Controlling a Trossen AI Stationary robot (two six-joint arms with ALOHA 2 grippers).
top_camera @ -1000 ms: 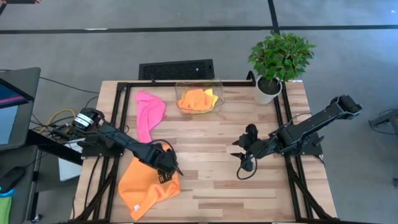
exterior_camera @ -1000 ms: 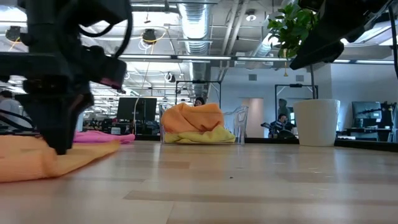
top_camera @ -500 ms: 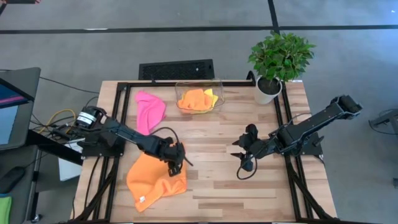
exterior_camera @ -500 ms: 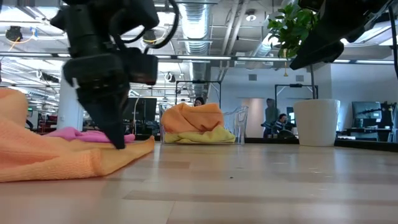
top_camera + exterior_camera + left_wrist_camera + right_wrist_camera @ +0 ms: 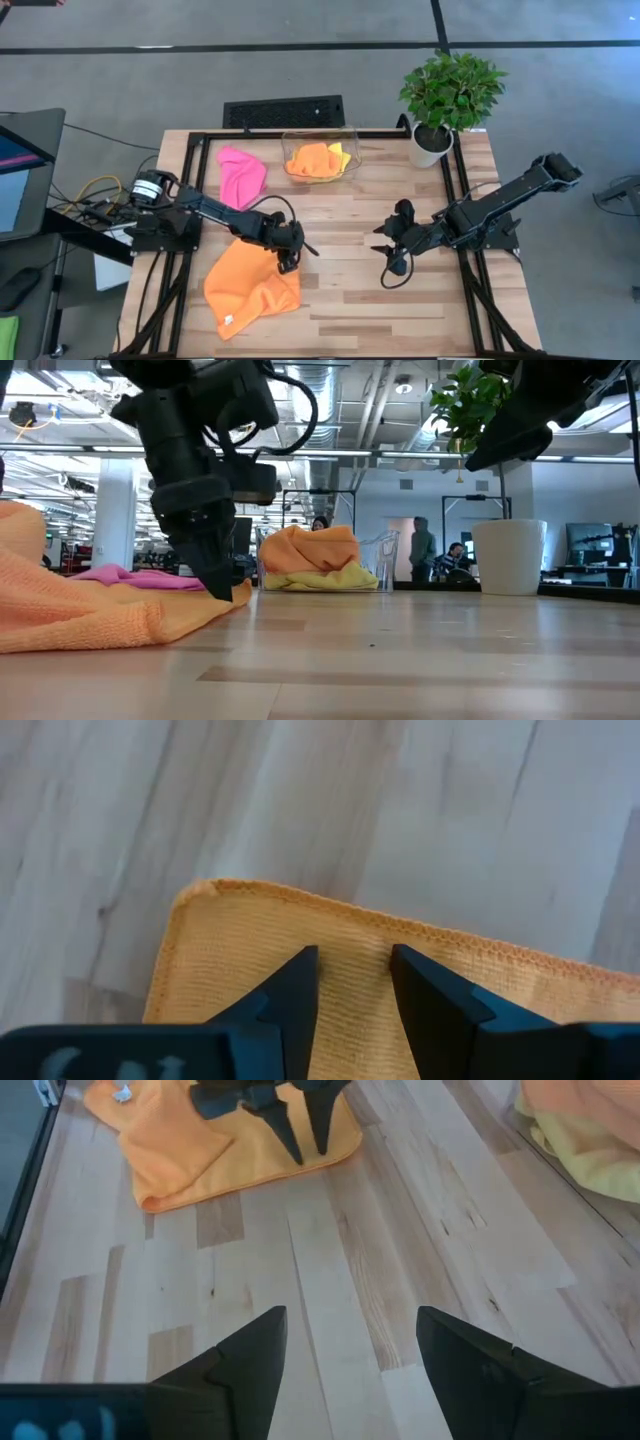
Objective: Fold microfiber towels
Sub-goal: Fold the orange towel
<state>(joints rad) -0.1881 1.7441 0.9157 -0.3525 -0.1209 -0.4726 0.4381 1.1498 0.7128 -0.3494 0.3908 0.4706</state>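
One crumpled orange microfiber towel lies on the wooden table near its front left; the left gripper stands over that cloth's far right corner, fingers narrowly parted just inside the hemmed edge, not visibly pinching it. Most of the cloth trails from there toward the table's front left. Across the table, well apart, the right gripper hovers part open over bare wood, so the left arm is far nearer.

Orange towel, pink towel, pale wood-grain table.
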